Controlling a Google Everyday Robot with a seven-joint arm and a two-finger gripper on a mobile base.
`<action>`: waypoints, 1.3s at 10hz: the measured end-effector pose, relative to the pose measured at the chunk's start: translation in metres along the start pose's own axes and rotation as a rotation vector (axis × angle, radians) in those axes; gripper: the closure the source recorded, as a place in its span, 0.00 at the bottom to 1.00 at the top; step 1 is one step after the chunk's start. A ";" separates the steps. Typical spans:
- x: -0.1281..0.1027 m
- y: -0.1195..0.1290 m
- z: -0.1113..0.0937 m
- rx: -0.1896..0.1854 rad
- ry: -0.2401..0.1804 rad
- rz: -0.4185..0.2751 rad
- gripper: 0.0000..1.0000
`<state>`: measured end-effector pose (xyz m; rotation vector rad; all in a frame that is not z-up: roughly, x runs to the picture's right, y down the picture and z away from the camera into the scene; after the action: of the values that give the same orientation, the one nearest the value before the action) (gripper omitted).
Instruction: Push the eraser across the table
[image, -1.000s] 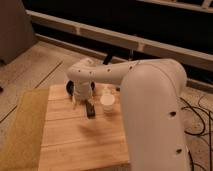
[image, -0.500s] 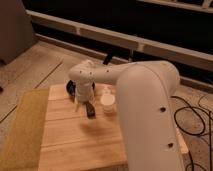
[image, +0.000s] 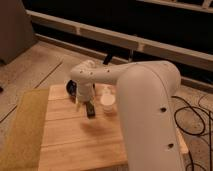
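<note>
Gripper (image: 81, 103) of a white robot arm (image: 145, 105) hangs low over the far part of the table (image: 80, 147), a light-wood top of long planks, its tip well clear of the surface. Whether the gripper is open or closed cannot be told from this angle, since the arm's bulky wrist covers most of it. The eraser (image: 90, 110), a small near-black oblong block, lies flat on the planks just below the gripper, on the side nearer the camera; contact between the two cannot be made out. A white cup (image: 107, 102) stands upright just beside the eraser, to the right of both the dark block and the gripper. The arm sweeps in from the lower right of the view, its thick white body hiding much of that side of the table. A yellow-green mat (image: 20, 132) lies along the table's edge at the left of the view. Dark cables (image: 196, 117) loop over the speckled floor (image: 35, 65) at the right, and a long pale ledge (image: 125, 37) runs across the background.
</note>
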<state>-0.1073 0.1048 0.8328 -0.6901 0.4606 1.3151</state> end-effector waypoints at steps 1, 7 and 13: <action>-0.001 -0.008 0.001 -0.009 -0.014 0.126 0.35; 0.005 -0.039 0.007 -0.013 -0.043 0.619 0.35; 0.005 -0.037 0.007 -0.014 -0.042 0.677 0.35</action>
<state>-0.0711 0.1097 0.8416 -0.5306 0.6847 1.9642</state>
